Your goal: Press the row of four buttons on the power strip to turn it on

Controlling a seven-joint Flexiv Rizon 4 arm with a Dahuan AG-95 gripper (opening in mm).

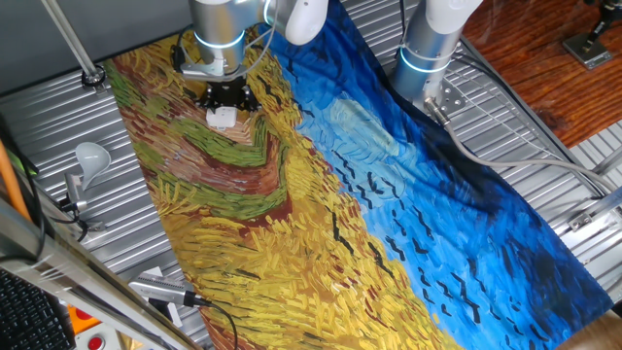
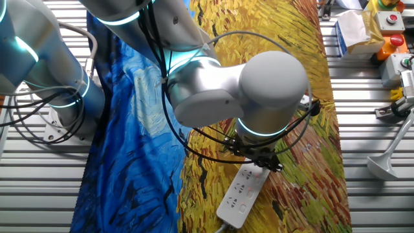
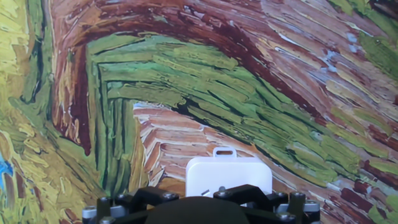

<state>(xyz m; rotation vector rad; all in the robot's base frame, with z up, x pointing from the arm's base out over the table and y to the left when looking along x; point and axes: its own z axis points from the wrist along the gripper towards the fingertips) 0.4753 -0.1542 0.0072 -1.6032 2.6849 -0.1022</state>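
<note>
The power strip (image 2: 240,193) is a narrow white bar lying on the painted cloth, its near end reaching the lower edge of the other fixed view. Pale switches, the row of four buttons (image 2: 248,183), run along its top face and are hard to tell apart. My gripper (image 2: 259,162) hangs straight over the strip's far end, its black fingers down at the strip. In one fixed view only a white bit of the power strip (image 1: 222,118) shows under the gripper (image 1: 226,101). The hand view shows the power strip (image 3: 229,174) end beyond the gripper's (image 3: 200,210) black body; the fingertips are hidden.
A Van Gogh-style painted cloth (image 1: 321,194) covers the table. A white ladle in a metal holder (image 1: 89,156) stands left of it. A second arm's base (image 1: 428,49) and cables sit at the back. Boxes with red buttons (image 2: 388,22) lie at the far right.
</note>
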